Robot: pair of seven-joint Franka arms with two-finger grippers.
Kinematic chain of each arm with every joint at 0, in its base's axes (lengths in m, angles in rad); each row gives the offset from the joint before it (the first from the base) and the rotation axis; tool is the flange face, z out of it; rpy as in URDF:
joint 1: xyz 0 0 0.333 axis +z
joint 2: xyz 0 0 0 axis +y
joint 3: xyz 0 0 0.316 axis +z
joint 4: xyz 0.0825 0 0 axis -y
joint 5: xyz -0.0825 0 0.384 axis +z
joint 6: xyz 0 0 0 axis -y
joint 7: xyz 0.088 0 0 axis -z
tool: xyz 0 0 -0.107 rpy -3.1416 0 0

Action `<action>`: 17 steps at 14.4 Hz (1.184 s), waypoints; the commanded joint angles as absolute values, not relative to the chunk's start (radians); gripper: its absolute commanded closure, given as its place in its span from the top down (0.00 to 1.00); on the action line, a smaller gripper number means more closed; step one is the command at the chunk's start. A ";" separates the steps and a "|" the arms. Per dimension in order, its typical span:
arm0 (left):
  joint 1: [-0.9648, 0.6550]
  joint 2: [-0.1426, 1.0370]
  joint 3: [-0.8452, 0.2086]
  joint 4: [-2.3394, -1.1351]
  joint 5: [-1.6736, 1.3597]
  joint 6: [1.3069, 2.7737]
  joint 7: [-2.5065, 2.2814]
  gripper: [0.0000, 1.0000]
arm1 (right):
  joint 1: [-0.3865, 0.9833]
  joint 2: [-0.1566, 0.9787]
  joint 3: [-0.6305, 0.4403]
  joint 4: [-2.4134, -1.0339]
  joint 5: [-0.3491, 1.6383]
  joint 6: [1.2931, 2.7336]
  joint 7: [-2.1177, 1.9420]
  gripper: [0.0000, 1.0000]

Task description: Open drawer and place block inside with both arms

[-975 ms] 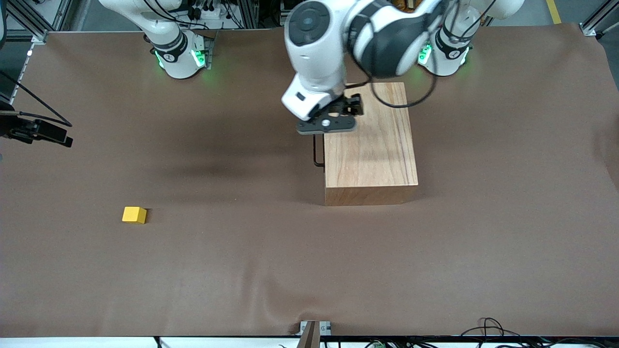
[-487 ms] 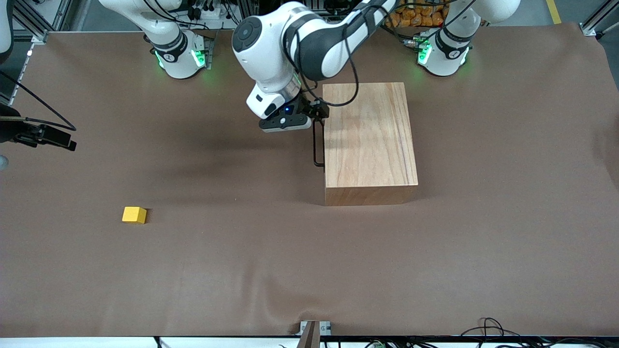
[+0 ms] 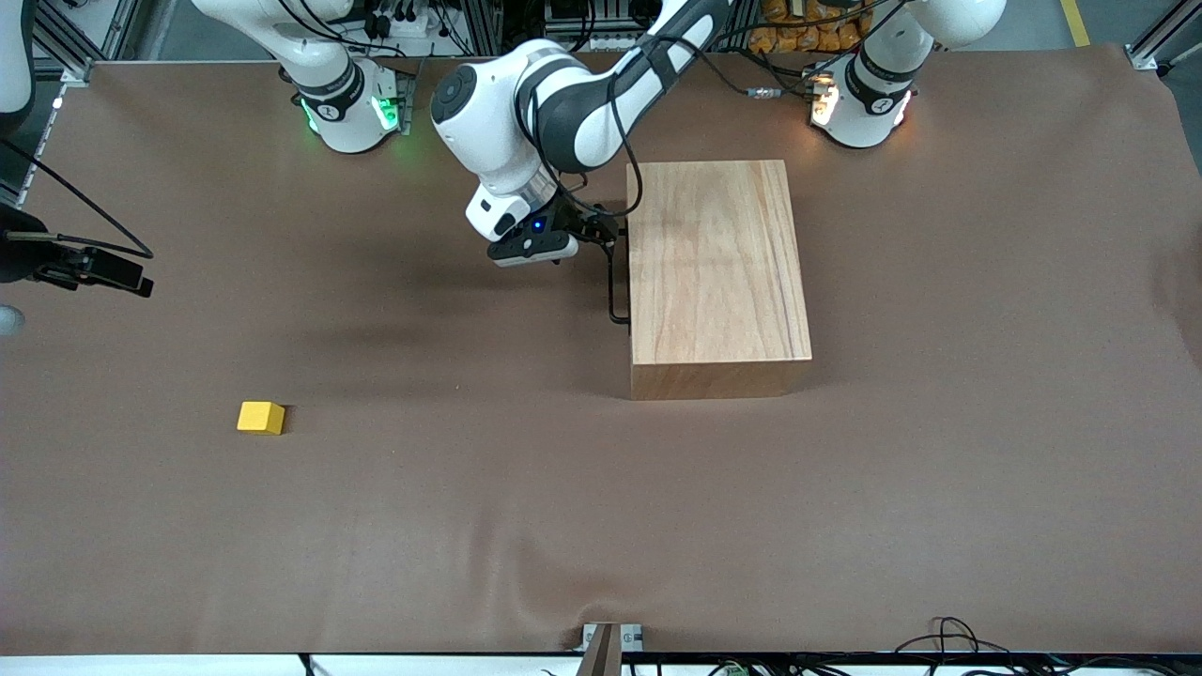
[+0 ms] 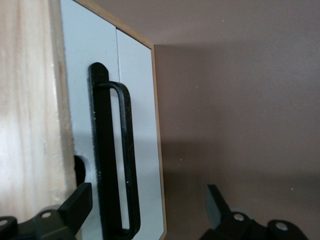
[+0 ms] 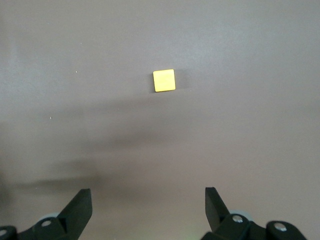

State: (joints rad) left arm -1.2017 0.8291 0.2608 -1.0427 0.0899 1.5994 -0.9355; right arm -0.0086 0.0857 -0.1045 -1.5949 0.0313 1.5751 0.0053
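The large wooden box (image 3: 718,272) stands in the middle of the table with its drawer shut. The drawer's white front (image 4: 137,125) and black wire handle (image 3: 612,282) face the right arm's end. My left gripper (image 3: 606,233) is open in front of the drawer. In the left wrist view (image 4: 147,205) the handle (image 4: 125,160) lies between its jaws, untouched. The yellow block (image 3: 260,417) lies on the table toward the right arm's end. My right gripper (image 5: 147,200) is open and empty, high above the table, with the block (image 5: 164,80) below it. In the front view it shows at the edge (image 3: 113,272).
A brown cloth (image 3: 563,488) covers the whole table. Cables and a metal bracket (image 3: 610,638) sit at the table edge nearest the front camera.
My left arm has swung off the top of the box and come down in front of the drawer, bringing the open gripper to the handle. The left base light has gone from green to orange.
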 commanded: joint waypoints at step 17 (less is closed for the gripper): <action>-1.221 0.925 0.273 -1.019 0.121 1.588 -0.891 1.00 | -0.025 0.075 -0.091 -1.624 0.026 1.606 -0.005 1.00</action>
State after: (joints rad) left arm -1.2139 0.9130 0.2647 -1.0430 0.0937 1.6001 -0.9122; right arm -0.0086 0.0857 -0.1039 -1.6102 0.0313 1.5975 0.0051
